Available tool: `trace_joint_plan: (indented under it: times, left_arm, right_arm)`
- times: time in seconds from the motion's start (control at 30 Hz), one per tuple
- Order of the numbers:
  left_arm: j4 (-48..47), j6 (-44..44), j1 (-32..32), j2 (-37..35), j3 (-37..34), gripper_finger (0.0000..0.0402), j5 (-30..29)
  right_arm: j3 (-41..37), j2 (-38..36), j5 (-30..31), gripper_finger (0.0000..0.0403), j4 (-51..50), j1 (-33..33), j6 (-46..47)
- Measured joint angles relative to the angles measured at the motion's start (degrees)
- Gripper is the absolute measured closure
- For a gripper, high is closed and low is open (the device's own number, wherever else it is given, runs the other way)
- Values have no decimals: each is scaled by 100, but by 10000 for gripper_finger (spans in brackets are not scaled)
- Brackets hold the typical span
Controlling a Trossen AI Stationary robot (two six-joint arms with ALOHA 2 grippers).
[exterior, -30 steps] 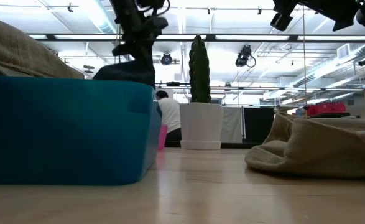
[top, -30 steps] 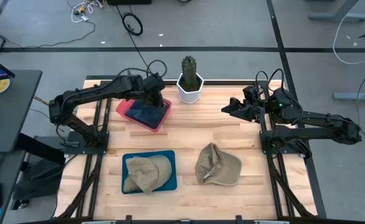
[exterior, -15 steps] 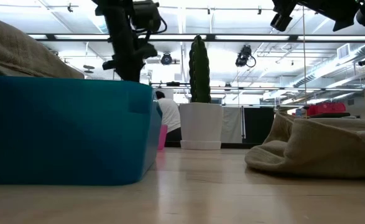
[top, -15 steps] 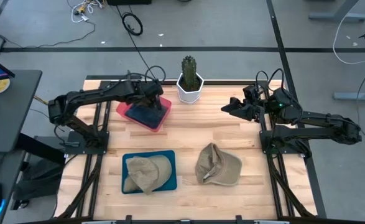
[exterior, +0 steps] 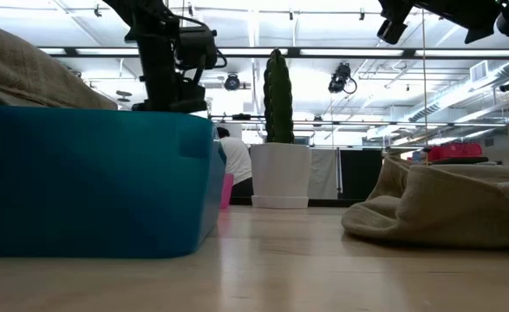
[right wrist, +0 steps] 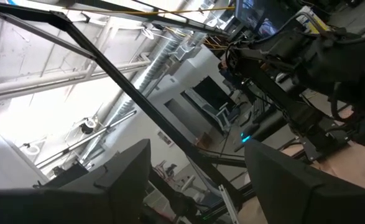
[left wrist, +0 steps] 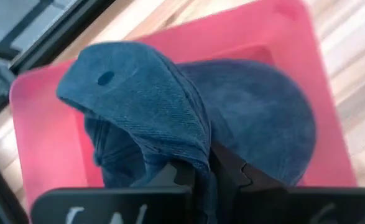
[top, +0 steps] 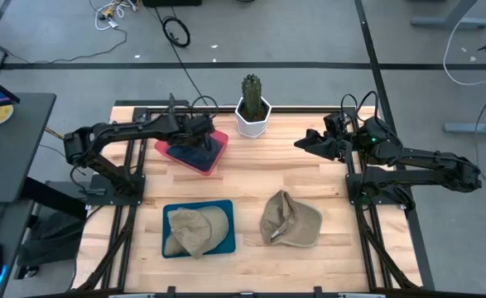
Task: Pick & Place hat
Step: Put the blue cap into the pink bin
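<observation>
Since a second ago the left arm has drawn back toward its own side, and the blue hat (top: 195, 149) that hung lifted above the pink tray (top: 176, 151) now sits lower, on the tray. Right arm unchanged over the same span.

Left claw (top: 199, 137): over the pink tray at the far left of the counter (top: 251, 186), fingers pinched shut on a fold of the blue hat. Left wrist view shows denim crown bunched up between the fingers, brim (left wrist: 263, 124) spread flat on the tray floor (left wrist: 51, 143). Hat lies inside the tray; whether the gripped fold is off the floor, cannot tell.

Right claw (top: 300, 144): raised above the far right part of the counter, fingers spread wide, nothing between them. Right wrist view looks out into the room, fingers (right wrist: 120, 180) apart.

Other items: tan hat (top: 197, 230) in the teal tray (top: 226, 242), near left. Second tan hat (top: 291, 219) loose on the counter, just right of the teal tray, not touching it. Potted cactus (top: 252, 105) at far edge, centre, just right of the pink tray
</observation>
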Motion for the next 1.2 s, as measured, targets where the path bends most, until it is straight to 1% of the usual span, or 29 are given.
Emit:
trace_joint_plan:
  times: [0.1,0.27,0.37,0.53,0.63,0.8,0.97,1.07,1.2]
  left_arm:
    - [-42,-288,106,0,-79,375,-4]
    - [-58,-423,315,0,-171,379,7]
    - [-33,-421,416,0,-171,366,7]
    - [61,-427,602,0,-171,315,7]
    - [120,-579,702,0,-171,277,5]
    - [-104,-1038,808,2,-171,197,4]
    - [-573,-1605,840,2,-171,121,-57]
    - [-766,-1774,833,-9,-171,97,-151]
    - [-785,-1912,787,-208,-171,92,-275]
  right_arm:
    - [0,0,17,140,0,0,0]
    - [0,0,41,140,-10,-2,0]
    - [0,0,41,140,-16,0,0]
    - [0,0,41,140,-49,0,0]
    - [0,0,43,140,-49,-2,0]
    - [0,0,43,140,-49,-1,0]
    - [0,0,43,140,-47,0,0]
    - [0,0,44,140,-46,0,0]
    - [0,0,45,140,-59,0,0]
